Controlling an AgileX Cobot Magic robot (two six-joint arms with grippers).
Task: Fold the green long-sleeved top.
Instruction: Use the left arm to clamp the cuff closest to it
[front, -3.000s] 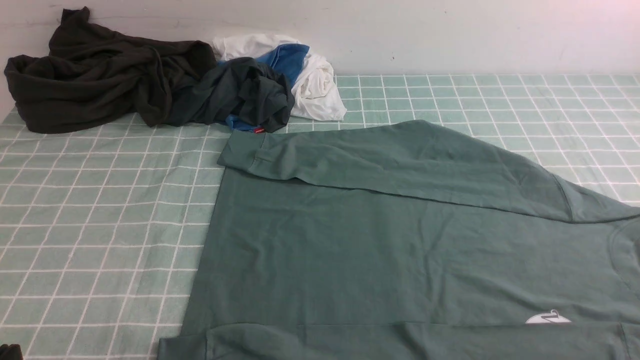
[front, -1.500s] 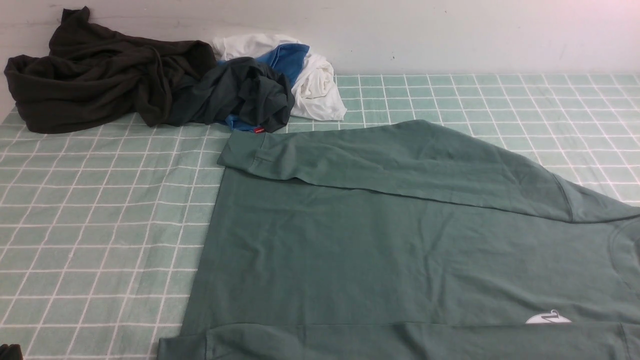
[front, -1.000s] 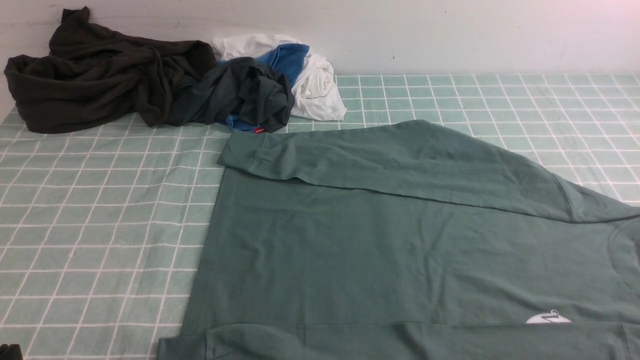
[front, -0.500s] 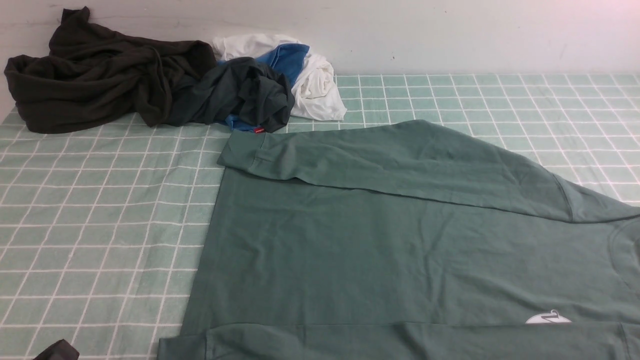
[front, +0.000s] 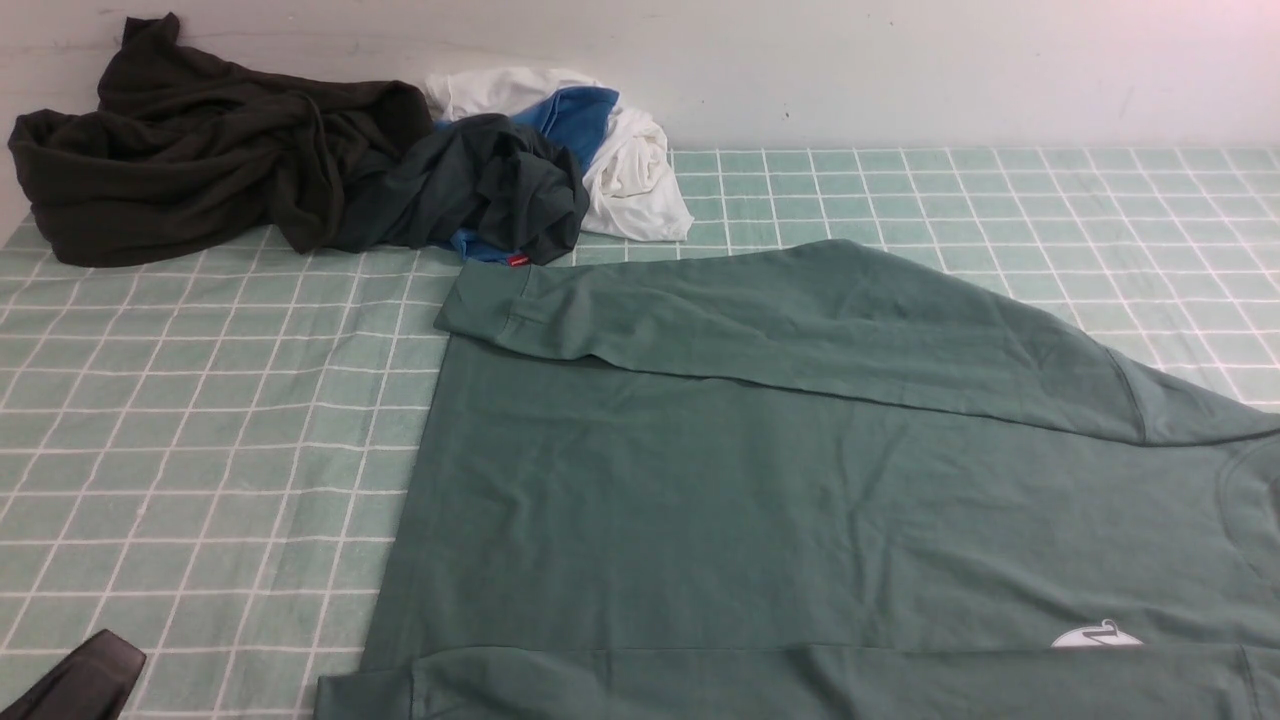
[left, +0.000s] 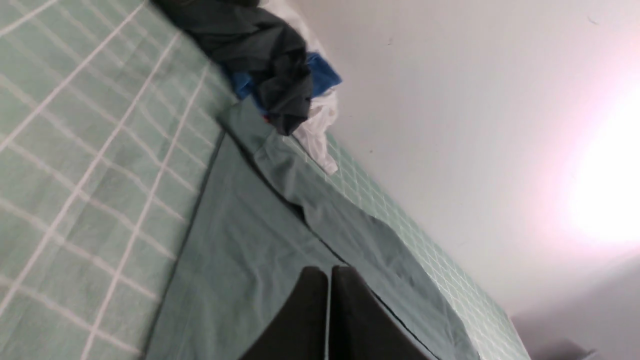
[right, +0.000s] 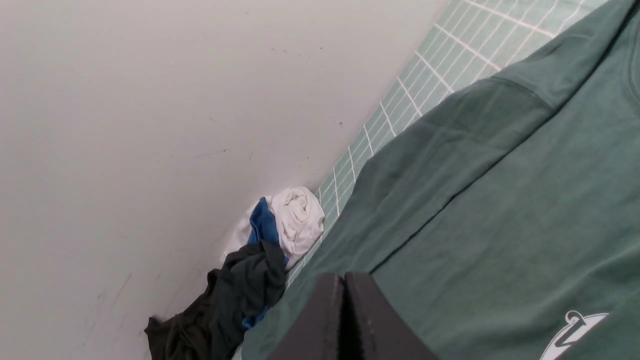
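Left pincer (left: 328, 274) and right pincer (right: 344, 280) we see clamped shut on nothing, while the green long-sleeved top (front: 760, 500), soft matte knit, lies flat, hem left, collar right.

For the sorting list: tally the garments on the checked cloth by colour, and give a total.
Sage green: 1, the sage-green knit long-sleeved top, spread flat
Olive-black: 1, the crumpled dark olive-black garment
Dark teal: 1, the bunched dark teal garment with a red tag
Blue: 1, the blue cloth garment, mostly buried in the pile
White: 1, the crumpled white garment
Total: 5
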